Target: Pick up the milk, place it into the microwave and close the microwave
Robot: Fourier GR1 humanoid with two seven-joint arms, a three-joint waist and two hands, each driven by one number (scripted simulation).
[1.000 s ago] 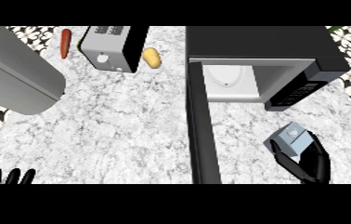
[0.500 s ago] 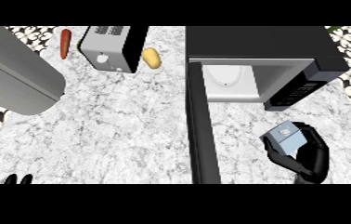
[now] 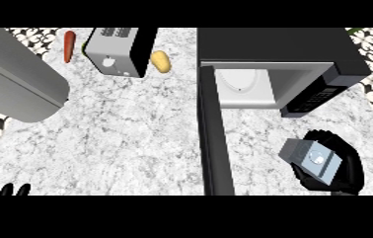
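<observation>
Holding the milk [image 3: 312, 157], right hand [image 3: 342, 170] curled round it, open microwave [image 3: 280, 69] just above the hand, left hand [image 3: 15, 190] far off, fingers up, spread

Right hand [image 3: 342, 170] sits near the right edge, fingers curled around a held item. Left hand [image 3: 15, 190] shows only fingertips at the near left corner.

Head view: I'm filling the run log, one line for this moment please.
phase: carry | right hand: curled round milk, before microwave | door: open | left hand: lower left edge
</observation>
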